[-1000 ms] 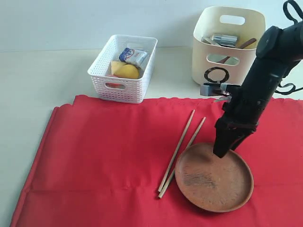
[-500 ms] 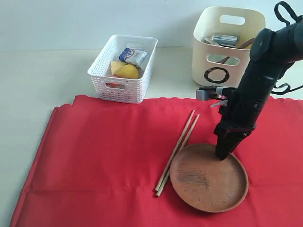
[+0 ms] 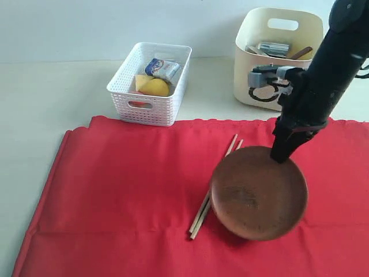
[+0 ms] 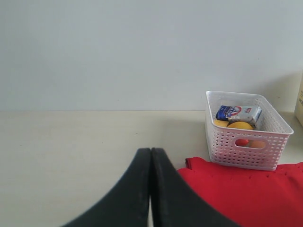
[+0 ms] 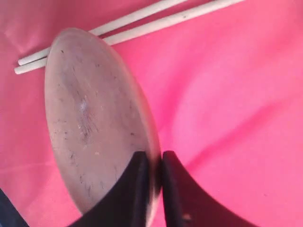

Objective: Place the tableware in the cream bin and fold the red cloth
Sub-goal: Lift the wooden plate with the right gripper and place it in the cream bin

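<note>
My right gripper (image 3: 281, 154) (image 5: 154, 158) is shut on the rim of the round brown clay plate (image 3: 258, 193) (image 5: 92, 123), which hangs tilted above the red cloth (image 3: 127, 184) (image 5: 227, 94). The pair of wooden chopsticks (image 3: 214, 184) (image 5: 142, 23) lies on the cloth, partly hidden behind the plate. The cream bin (image 3: 277, 52) stands at the back right with a steel piece (image 3: 273, 48) and a dark wooden handle (image 3: 302, 53) showing inside. My left gripper (image 4: 150, 152) is shut and empty, over bare table near the cloth's corner (image 4: 246, 194); it is outside the exterior view.
A white perforated basket (image 3: 124, 95) (image 4: 246, 151) at the back holds a lemon (image 3: 155, 88) and a small milk carton (image 3: 162, 68). Pale table (image 3: 46, 104) surrounds the cloth on the left and behind.
My right gripper closed on the plate's far rim and lifted it, tipping it up off the cloth. The plate nudged the chopsticks closer together.
</note>
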`<action>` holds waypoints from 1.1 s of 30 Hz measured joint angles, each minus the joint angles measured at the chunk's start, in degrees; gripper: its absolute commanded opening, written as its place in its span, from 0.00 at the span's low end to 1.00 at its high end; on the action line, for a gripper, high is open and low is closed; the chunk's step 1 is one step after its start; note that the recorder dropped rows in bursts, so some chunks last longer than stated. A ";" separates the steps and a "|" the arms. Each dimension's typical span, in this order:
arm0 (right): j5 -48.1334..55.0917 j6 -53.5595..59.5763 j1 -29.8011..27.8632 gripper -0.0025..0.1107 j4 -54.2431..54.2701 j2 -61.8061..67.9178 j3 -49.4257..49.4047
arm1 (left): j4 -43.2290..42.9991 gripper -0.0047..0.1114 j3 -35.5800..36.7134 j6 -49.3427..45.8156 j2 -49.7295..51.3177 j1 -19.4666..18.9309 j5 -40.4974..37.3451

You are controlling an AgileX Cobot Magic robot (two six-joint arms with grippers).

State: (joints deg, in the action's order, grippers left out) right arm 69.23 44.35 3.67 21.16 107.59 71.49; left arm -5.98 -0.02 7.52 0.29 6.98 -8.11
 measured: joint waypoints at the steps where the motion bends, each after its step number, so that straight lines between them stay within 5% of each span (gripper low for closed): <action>1: 0.00 0.55 0.00 0.02 0.24 -1.22 0.62 | 0.00 0.05 0.00 0.00 0.00 0.00 0.00; 16: -1.16 6.44 -8.01 0.02 21.08 -6.99 7.98 | 0.00 0.05 0.00 0.00 0.00 0.00 0.00; 33: -29.08 -9.20 -23.39 0.02 35.12 -3.83 7.49 | 0.00 0.05 0.00 0.00 0.00 0.00 0.00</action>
State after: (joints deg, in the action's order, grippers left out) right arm 40.15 35.15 -19.72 56.28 103.76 78.97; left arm -5.98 -0.02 7.52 0.29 6.98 -8.11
